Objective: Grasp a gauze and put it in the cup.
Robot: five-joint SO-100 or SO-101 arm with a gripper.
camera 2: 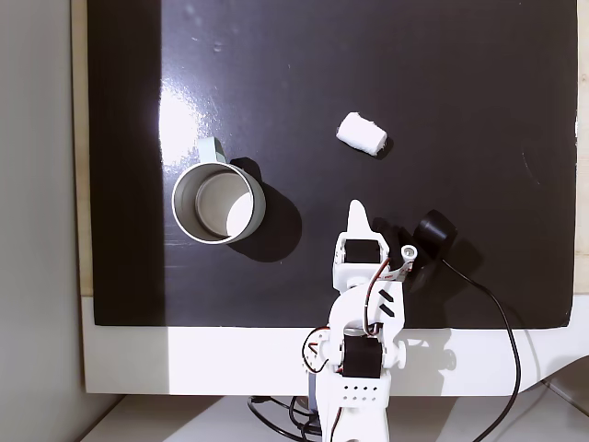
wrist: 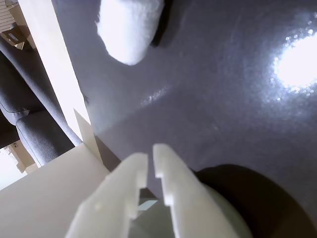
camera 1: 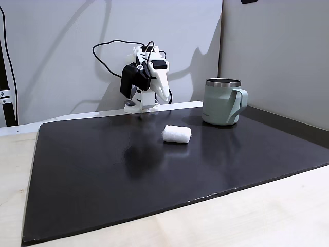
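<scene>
While the arm sits folded near its base, the gripper [camera 2: 357,214] points out over the black mat [camera 2: 479,74] with nothing between its fingers. In the wrist view the two white fingertips [wrist: 133,168] stand almost together, with a narrow slit between them; the jaws are closed or nearly so and hold nothing.

Location of the gauze: in the top-down fixed view the gauze [camera 2: 362,133] lies on its side on the mat at 12 o'clock from the gripper tip, well apart from it. In the wrist view the gauze [wrist: 130,27] appears at 12 o'clock, at the top edge of the picture, straight ahead of the fingertips.

Long axis: in the top-down fixed view the roll runs from about 10 o'clock to 4 o'clock, so it lies roughly crosswise to the gripper's line of reach. The fingers are judged to need a wide opening before they can straddle the roll across its short width.

Location of the cup: the cup [camera 2: 218,203] stands upright at 9 o'clock from the gripper tip in the top-down fixed view, with its handle [camera 2: 211,148] toward 12 o'clock. In the side fixed view the gauze [camera 1: 177,134] lies at 8 o'clock from the cup [camera 1: 222,102], apart from it.

Task status: the grasp is not yet made.
</scene>
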